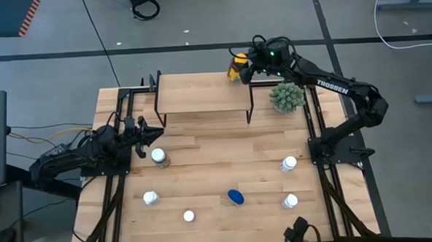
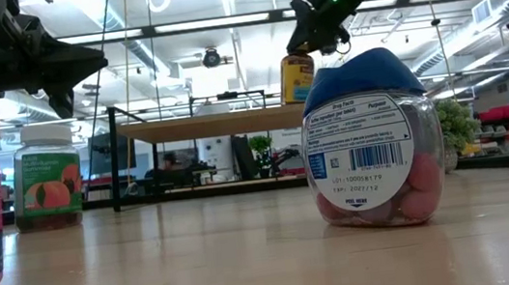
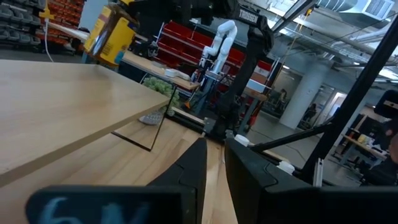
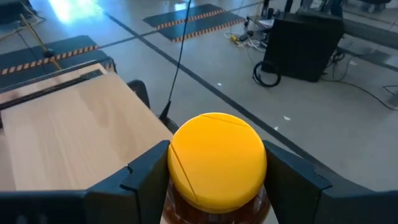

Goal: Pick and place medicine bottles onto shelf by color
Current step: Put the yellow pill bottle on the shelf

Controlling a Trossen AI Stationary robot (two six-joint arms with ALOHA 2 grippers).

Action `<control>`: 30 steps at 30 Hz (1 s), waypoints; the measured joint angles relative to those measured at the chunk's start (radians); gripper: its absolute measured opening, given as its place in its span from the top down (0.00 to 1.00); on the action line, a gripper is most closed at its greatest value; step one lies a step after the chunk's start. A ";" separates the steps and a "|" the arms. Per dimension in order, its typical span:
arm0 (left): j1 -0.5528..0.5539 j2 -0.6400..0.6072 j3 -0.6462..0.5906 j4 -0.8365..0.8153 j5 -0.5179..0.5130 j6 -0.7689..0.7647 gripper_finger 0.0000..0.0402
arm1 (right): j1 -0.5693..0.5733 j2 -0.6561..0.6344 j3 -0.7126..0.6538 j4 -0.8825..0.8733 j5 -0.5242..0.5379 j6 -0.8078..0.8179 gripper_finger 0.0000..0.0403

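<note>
While gripped by the right gripper, amber bottle upright, yellow cap up.

Matt pale-wood shelf, black metal legs
</note>
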 joint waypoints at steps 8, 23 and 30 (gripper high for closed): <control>0.000 0.000 0.000 -0.007 0.000 -0.001 0.83 | -0.001 0.142 0.258 -0.276 0.021 -0.031 0.42; 0.000 0.000 0.000 -0.029 0.002 -0.021 0.83 | -0.041 0.189 0.316 -0.322 0.034 -0.040 0.42; 0.000 0.000 0.000 -0.029 0.001 -0.020 0.83 | -0.040 0.189 0.316 -0.326 0.002 0.029 0.42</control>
